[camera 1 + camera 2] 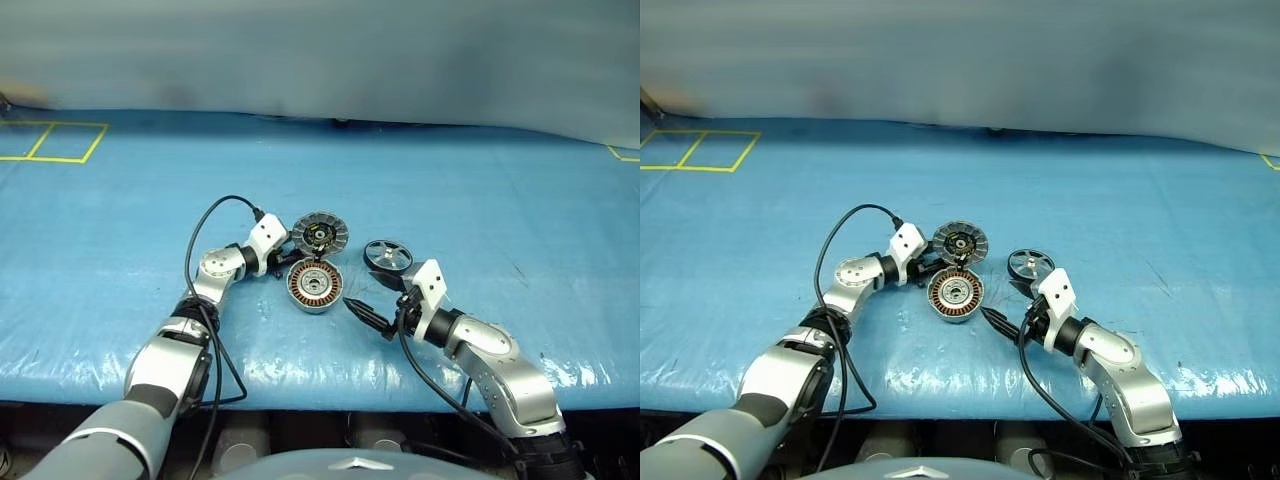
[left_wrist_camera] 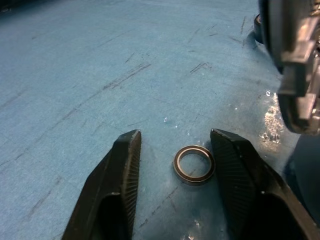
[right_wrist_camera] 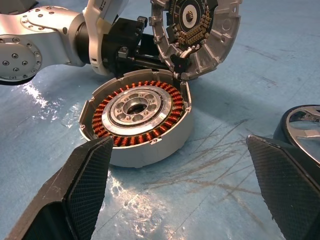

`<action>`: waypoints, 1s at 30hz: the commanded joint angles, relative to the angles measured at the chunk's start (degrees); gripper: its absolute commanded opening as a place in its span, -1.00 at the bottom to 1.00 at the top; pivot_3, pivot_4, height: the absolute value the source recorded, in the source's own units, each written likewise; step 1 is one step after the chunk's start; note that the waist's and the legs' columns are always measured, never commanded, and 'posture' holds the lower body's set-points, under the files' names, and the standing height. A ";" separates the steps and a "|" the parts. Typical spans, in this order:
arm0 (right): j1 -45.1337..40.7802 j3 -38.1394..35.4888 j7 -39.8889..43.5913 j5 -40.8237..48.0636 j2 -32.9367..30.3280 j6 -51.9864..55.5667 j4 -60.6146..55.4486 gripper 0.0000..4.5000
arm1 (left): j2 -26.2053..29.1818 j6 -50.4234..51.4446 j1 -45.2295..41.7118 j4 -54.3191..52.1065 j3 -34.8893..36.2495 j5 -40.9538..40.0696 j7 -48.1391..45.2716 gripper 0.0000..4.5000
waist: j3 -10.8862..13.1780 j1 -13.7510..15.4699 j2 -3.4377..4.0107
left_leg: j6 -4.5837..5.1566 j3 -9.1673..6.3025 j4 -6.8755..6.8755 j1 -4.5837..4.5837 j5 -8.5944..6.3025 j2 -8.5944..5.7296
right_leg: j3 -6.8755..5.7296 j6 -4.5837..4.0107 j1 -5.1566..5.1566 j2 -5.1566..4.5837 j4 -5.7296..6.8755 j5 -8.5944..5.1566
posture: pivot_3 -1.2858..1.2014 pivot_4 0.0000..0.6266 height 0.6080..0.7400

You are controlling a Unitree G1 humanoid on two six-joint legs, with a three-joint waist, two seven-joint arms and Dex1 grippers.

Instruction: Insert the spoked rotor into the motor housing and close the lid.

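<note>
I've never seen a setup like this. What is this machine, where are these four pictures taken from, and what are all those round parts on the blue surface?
This is a humanoid robot with two arms, each ending in two black fingers. Two pictures come from cameras on its head, looking down over a blue table cover. The other two come from cameras on its wrists, looking along the fingers.

On the cover lies a round grey motor housing with copper-coloured windings. Its grey round lid stands open beside it. To the right rests a small black-rimmed wheel with silver spokes.

The left gripper sits beside the housing, its fingers either side of a thin metal ring, not gripping it. The right gripper is open and empty.
</note>
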 commanded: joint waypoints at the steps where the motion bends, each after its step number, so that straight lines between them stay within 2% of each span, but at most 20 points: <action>1: -0.89 -0.07 -0.23 0.03 -0.12 -1.39 -1.26 1.00 | 1.44 -0.01 3.01 0.24 -0.54 1.52 1.12 -0.51 | -0.02 -0.20 0.02 | 0.00 0.00 0.00 0.01 0.00 0.00 | 0.00 0.00 0.00 0.00 0.00 0.00 | 0.03 -0.52 1.00; 10: -1.55 0.68 -0.19 -0.48 -0.09 -1.69 -0.72 1.00 | 5.21 -0.94 11.14 -7.86 1.84 -1.02 1.67 -0.51 | -0.08 -2.20 0.11 | 0.00 0.00 -0.08 0.18 0.00 0.10 | 0.08 -0.04 0.05 0.13 0.07 -0.01 | 0.03 -0.52 1.00; 18: -0.74 0.56 0.26 -0.40 -0.20 -2.29 -0.80 1.00 | 5.79 0.07 20.05 -22.36 6.71 -10.24 -1.58 -0.51 | -0.09 -1.97 0.12 | 0.00 0.00 -0.14 0.17 0.00 0.16 | 0.06 -0.11 0.00 0.15 0.11 -0.03 | 0.03 -0.52 1.00; 21: -0.06 0.68 2.03 -0.09 -1.09 -3.20 -1.10 1.00 | 6.00 3.75 24.32 -31.57 8.03 -15.74 -4.29 -0.51 | -0.08 -1.72 0.12 | 0.00 0.02 -0.12 0.12 0.00 0.15 | 0.06 -0.10 -0.04 0.13 0.07 -0.03 | 0.03 -0.52 1.00; 24: 0.40 1.16 3.86 -0.01 -1.89 -4.47 -0.90 1.00 | 7.68 11.53 28.09 -41.25 5.85 -20.40 -10.99 -0.51 | -0.03 -1.51 0.08 | -0.01 0.03 -0.13 -0.03 0.00 0.15 | 0.05 -0.10 -0.14 0.10 0.04 -0.03 | 0.03 -0.52 1.00; 26: 0.62 1.79 4.35 -0.99 -2.34 -5.52 -0.45 1.00 | 8.92 13.90 29.08 -44.64 4.75 -20.18 -12.10 -0.51 | -0.02 -1.29 0.07 | -0.01 0.00 -0.13 -0.03 0.00 0.15 | 0.02 -0.12 -0.14 0.11 0.04 -0.05 | 0.03 -0.52 1.00; 30: 0.38 2.19 4.05 -1.28 -2.15 -5.73 0.30 1.00 | 9.30 12.99 26.22 -41.90 5.38 -14.41 -4.47 -0.51 | -0.02 -1.17 0.06 | 0.00 0.02 -0.06 0.04 0.00 0.15 | 0.03 -0.37 -0.07 0.11 0.06 -0.19 | 0.03 -0.52 1.00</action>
